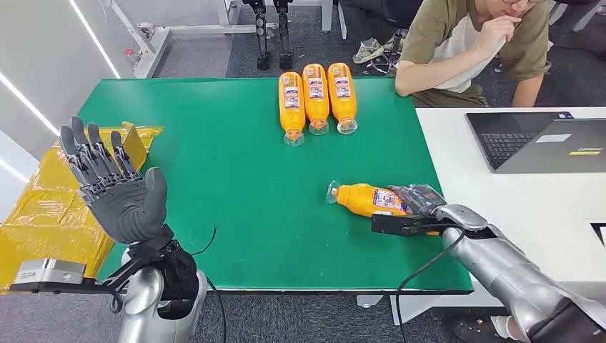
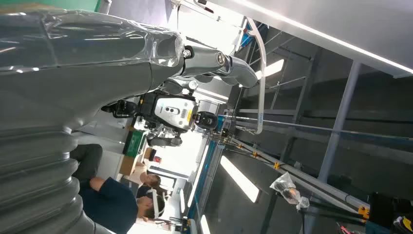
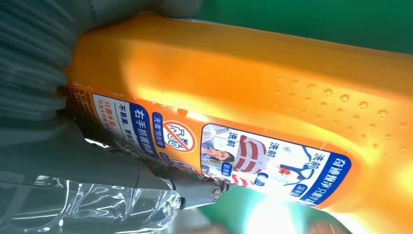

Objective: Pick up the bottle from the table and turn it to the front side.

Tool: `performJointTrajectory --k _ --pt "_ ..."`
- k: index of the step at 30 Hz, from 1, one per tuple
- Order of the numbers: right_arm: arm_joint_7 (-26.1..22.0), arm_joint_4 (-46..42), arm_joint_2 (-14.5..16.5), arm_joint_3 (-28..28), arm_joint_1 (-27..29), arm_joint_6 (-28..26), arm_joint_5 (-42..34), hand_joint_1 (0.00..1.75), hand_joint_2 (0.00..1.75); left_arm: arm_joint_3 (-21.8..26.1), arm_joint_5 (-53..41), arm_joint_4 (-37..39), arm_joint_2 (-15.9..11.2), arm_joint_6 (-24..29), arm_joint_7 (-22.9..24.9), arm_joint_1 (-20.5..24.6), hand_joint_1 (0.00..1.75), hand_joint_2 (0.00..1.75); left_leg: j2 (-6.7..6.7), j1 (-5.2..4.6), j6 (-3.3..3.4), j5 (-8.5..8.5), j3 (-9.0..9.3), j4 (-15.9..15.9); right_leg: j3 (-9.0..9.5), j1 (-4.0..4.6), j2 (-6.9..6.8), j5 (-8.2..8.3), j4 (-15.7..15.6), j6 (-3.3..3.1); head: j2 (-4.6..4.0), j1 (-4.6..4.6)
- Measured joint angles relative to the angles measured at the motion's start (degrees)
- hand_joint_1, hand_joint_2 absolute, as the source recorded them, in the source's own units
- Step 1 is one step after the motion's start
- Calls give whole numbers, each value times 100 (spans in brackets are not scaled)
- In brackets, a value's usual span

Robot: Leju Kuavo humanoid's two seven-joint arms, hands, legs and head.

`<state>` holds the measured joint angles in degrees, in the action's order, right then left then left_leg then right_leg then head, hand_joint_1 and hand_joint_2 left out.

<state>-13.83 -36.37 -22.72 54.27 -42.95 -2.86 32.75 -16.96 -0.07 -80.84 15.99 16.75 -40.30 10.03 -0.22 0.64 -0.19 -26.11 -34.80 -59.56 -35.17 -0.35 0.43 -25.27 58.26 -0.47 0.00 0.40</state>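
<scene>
Bottle, orange, lying on its side at the near right of the green desk, gripped at its base end by the right hand; label faces the right wrist view. Left hand: raised at near left, fingers spread, holding nothing. Far edge: three orange bottles side by side; person seated beyond.

The right hand covers the base end of the orange bottle. In the right wrist view the bottle's ends are cut off. The small label print is unreadable.

Green table, white desk beside it, grey floor.
</scene>
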Motion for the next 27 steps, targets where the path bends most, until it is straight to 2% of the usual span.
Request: performJointTrajectory --k 2,7,15,20,27 --pt "-150 -2 82 -71 102 -380 -56 175 175 0 -5 24 3 -6 0 3 0 175 1 0 0 0 1 0 0 0 2 0 0 0 0 0" --pt "-759 -151 642 -517 628 -1912 -271 175 175 0 15 318 8 -182 0 39 0 175 1 1 0 5 -1 3 -5 1 3 0 3 -1 0 -1" --pt "-1811 -529 1609 -1202 885 -3157 -574 175 175 -2 164 1688 101 -669 8 401 0 175 7 0 -4 9 -10 5 -16 3 10 -1 5 -1 0 0" --pt "-2120 -795 2065 -1417 943 -3371 -689 175 175 -38 167 2588 183 -1032 34 671 0 175 13 -2 -4 8 -11 2 -19 1 16 -1 2 0 0 -1" --pt "-2199 -886 2440 -1427 970 -3098 -700 175 175 -227 163 3203 234 -1897 76 826 0 175 14 -2 -4 7 -13 3 -21 1 16 -1 2 0 0 0"
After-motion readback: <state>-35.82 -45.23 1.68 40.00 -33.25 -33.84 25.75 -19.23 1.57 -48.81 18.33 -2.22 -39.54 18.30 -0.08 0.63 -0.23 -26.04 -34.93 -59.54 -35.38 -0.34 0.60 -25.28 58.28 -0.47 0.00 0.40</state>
